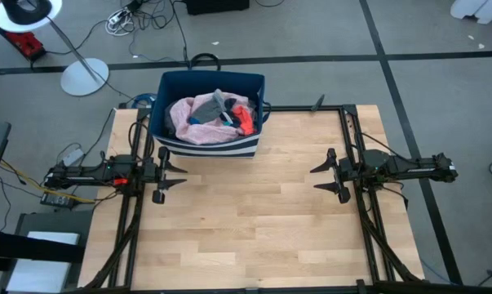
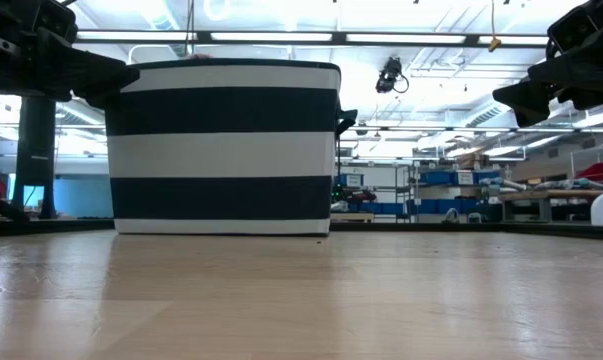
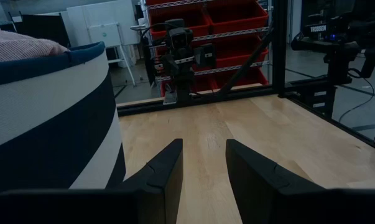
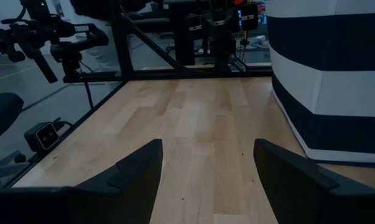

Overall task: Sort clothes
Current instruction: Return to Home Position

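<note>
The clothes (image 1: 211, 118) lie heaped inside the dark blue bin (image 1: 168, 102) at the table's far left: pink cloth, a grey piece, a bit of bright blue, a red-orange piece (image 1: 244, 120). A pink fold (image 3: 16, 45) shows over the bin's rim in the left wrist view. My left gripper (image 1: 180, 174) hovers open above the table's left side, just nearer than the bin, pointing right. My right gripper (image 1: 315, 178) hovers open on the right side, pointing left. Both hold nothing.
The bin's striped navy-and-white wall (image 2: 226, 150) stands on the wooden tabletop (image 1: 254, 220) at the far left. A black frame (image 1: 343, 114) runs along the table's edges. A lamp stand (image 1: 84, 76) and cables lie on the floor beyond the far edge.
</note>
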